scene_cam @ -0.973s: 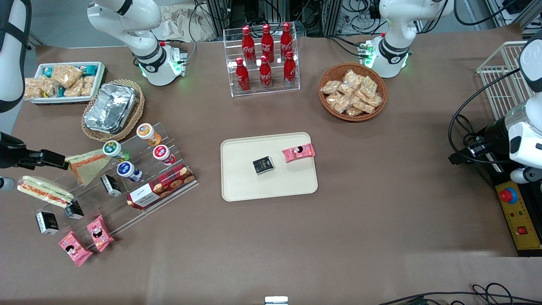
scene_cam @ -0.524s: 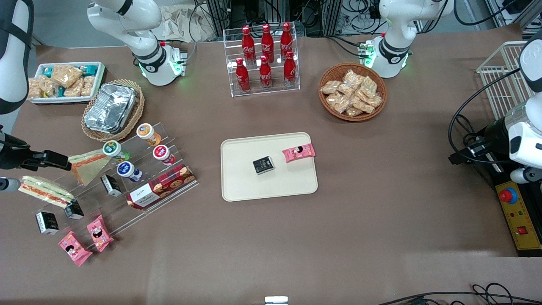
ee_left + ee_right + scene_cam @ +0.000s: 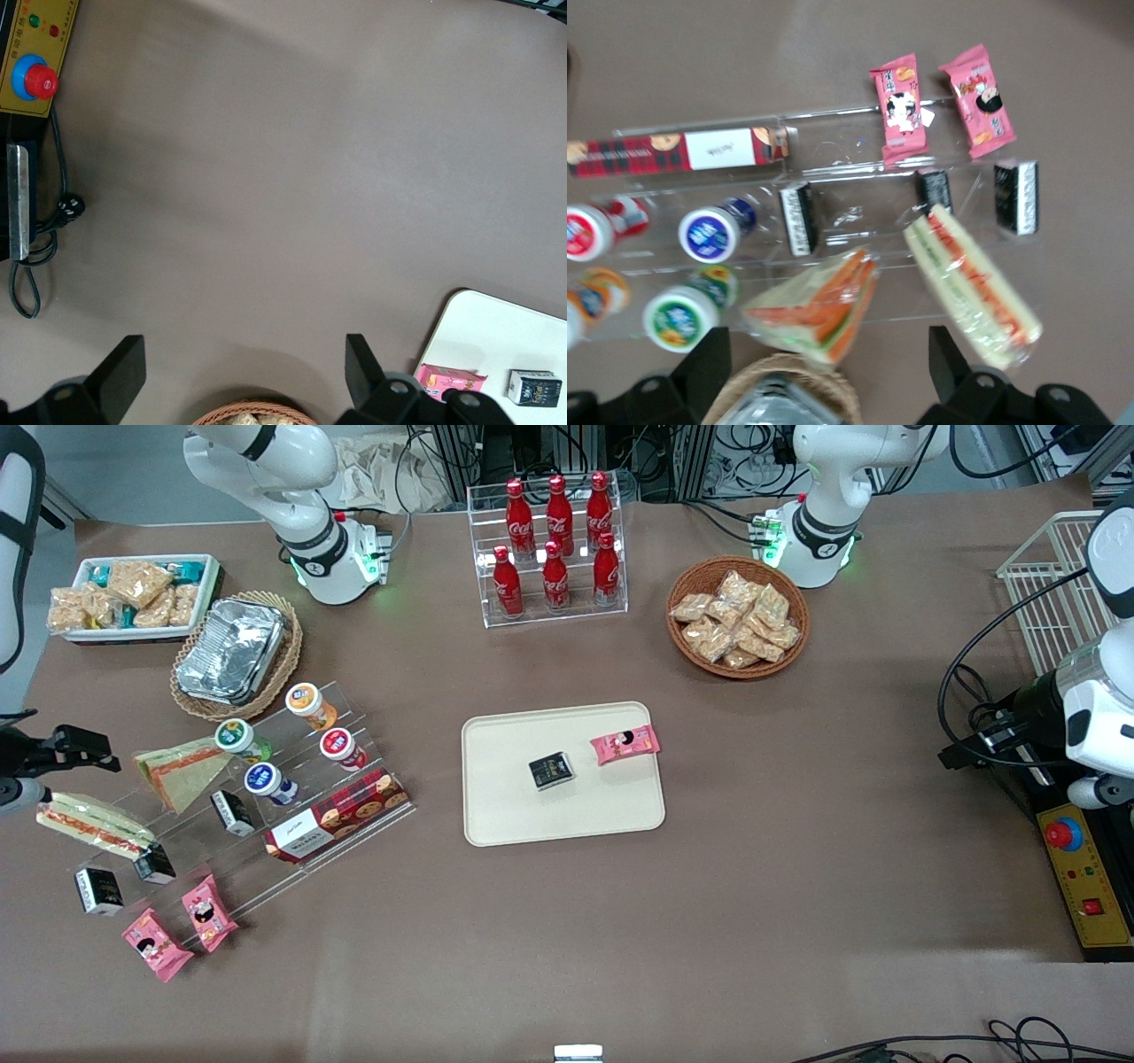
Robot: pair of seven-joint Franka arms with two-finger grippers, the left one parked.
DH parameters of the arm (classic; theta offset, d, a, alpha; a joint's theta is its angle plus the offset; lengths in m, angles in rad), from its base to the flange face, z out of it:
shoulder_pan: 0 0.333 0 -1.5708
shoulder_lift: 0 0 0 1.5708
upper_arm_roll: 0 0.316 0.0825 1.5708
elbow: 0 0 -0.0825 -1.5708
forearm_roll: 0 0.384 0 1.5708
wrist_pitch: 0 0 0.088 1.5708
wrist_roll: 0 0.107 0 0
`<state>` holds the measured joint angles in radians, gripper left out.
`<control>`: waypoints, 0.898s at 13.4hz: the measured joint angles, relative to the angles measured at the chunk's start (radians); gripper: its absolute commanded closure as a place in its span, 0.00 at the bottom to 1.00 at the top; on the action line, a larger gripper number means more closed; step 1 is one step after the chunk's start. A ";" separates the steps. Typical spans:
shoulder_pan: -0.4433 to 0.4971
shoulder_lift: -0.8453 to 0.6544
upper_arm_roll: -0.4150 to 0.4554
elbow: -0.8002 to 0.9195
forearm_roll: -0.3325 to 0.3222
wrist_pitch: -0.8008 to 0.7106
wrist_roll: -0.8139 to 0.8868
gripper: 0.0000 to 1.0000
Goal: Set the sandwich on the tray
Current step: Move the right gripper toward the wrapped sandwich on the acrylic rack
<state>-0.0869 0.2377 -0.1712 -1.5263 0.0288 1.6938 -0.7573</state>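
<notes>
Black end effector (image 3: 84, 746) has withdrawn farther from the sandwich (image 3: 93, 825).

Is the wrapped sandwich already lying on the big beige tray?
No, the sandwich rests on the clear display stand, far from the tray; the gripper hangs open above it.

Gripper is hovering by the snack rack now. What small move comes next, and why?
Probably shift the gripper sideways until it is centred over the sandwich, then lower. Its jaws stand open and empty, lined up nearer the triangular sandwich pack. The sandwich lies untouched on the clear rack, and the tray has bare room.
</notes>
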 measured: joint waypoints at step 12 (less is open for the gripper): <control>-0.164 0.168 -0.001 0.003 0.013 0.234 -0.661 0.01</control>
<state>-0.2509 0.4059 -0.1720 -1.5231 0.0417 1.9274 -1.4188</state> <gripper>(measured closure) 0.009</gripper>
